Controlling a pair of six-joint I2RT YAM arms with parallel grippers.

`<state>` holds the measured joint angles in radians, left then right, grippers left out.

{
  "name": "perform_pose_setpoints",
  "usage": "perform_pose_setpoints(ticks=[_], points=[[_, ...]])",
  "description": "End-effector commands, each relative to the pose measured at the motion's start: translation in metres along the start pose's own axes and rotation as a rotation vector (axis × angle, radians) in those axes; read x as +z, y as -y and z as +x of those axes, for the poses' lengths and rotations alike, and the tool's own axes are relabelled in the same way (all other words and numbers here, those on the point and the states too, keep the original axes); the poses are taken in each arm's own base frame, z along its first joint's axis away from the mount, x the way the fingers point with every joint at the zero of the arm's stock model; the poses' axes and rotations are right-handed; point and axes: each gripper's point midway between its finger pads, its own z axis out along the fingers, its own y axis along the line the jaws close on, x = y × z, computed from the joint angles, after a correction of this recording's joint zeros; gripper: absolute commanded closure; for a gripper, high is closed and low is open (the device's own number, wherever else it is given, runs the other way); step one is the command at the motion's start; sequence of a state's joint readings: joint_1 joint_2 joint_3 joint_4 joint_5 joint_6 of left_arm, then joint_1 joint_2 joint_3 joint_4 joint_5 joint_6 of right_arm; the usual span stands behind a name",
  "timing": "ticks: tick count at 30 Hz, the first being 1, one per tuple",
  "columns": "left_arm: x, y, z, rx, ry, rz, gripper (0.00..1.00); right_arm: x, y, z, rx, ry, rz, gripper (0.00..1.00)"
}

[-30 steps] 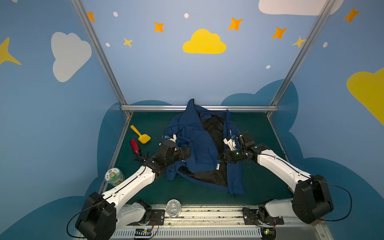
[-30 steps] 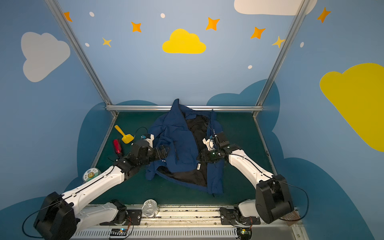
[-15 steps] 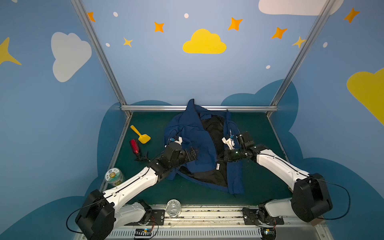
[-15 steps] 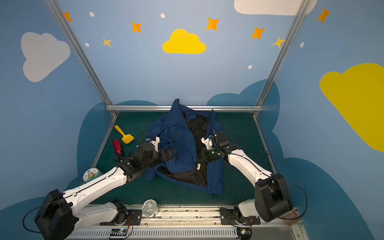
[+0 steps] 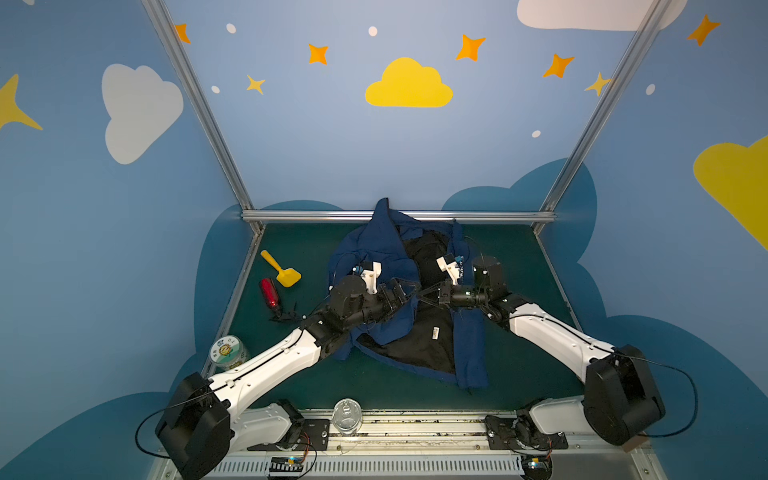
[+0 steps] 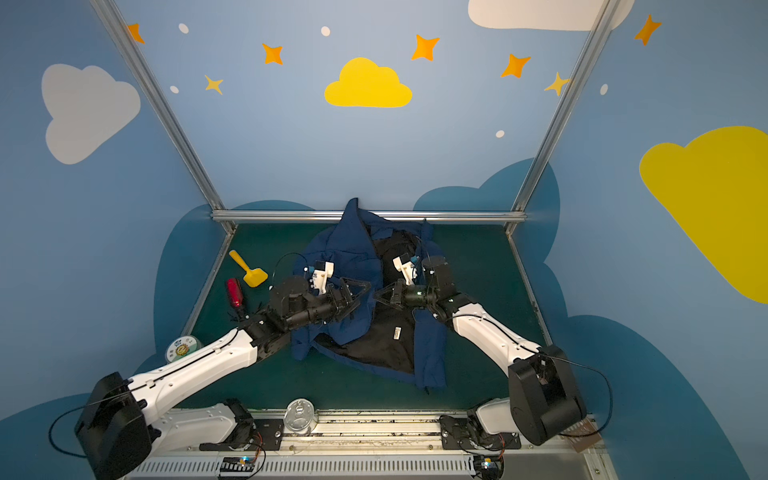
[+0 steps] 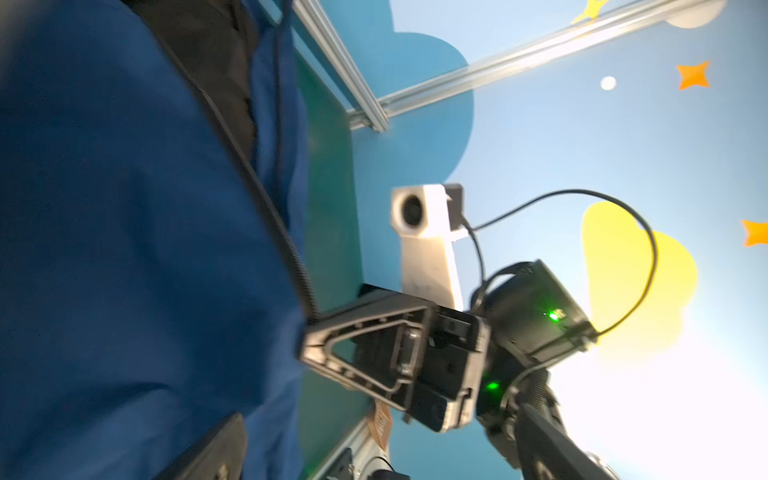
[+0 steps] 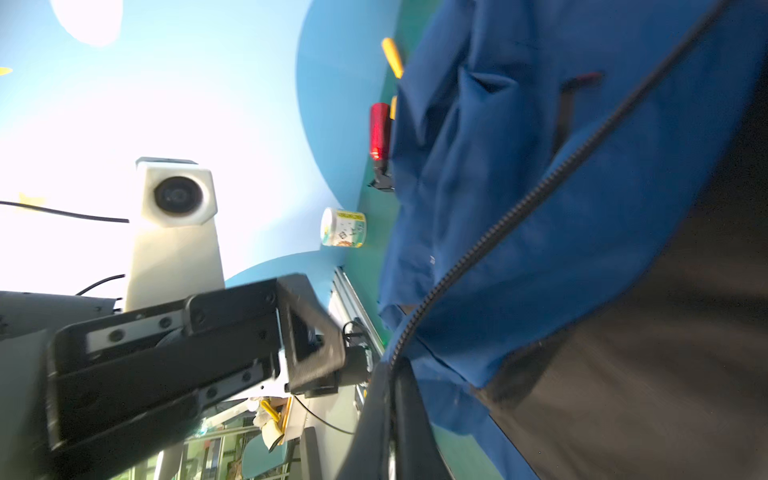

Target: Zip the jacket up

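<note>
At the jacket (image 5: 376, 249) zipper edge (image 8: 519, 212), right fingers (image 8: 370, 428) seemingly pinch it.

Both top views looked down from high above my base, nearly alike, taking in the whole green table (image 5: 374, 390). My wrist cameras sat low and close against the jacket (image 7: 124, 249), facing each other across its zipper (image 7: 286, 245).

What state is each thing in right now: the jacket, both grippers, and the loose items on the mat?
jacket, unzipped, front spread open, black lining showing.
left gripper, open, at the blue front panel.
right gripper, shut on the jacket's zipper edge.
red bottle, lying on its side.
yellow scoop, lying flat.
printed can, standing upright.
</note>
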<state>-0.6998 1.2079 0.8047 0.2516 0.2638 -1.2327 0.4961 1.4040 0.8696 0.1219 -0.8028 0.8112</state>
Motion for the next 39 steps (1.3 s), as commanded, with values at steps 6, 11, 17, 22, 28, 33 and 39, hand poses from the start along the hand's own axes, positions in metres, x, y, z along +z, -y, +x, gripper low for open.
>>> perform_pose_setpoints(ticks=[6,11,17,22,28,33,39], points=[[-0.006,0.026,0.013,-0.041,-0.053,0.083,0.01,0.022,-0.039,-0.020,-0.043,0.049,-0.144,1.00],[0.000,0.026,0.011,-0.075,-0.026,0.126,0.01,0.025,-0.055,-0.026,-0.047,0.069,-0.207,1.00],[0.014,0.036,-0.004,-0.118,0.033,0.219,0.01,0.022,-0.067,-0.025,-0.044,0.074,-0.251,1.00],[0.025,0.032,-0.020,-0.144,0.109,0.253,0.01,0.016,-0.073,-0.023,-0.053,0.087,-0.259,1.00],[0.027,0.009,-0.031,-0.186,0.191,0.220,0.01,0.010,-0.073,-0.020,-0.051,0.100,-0.253,1.00],[0.024,-0.005,-0.038,-0.209,0.244,0.202,0.02,0.005,-0.068,-0.015,-0.046,0.113,-0.242,1.00],[0.018,-0.014,-0.039,-0.214,0.271,0.181,0.11,-0.003,-0.059,-0.015,-0.041,0.140,-0.213,1.00]])
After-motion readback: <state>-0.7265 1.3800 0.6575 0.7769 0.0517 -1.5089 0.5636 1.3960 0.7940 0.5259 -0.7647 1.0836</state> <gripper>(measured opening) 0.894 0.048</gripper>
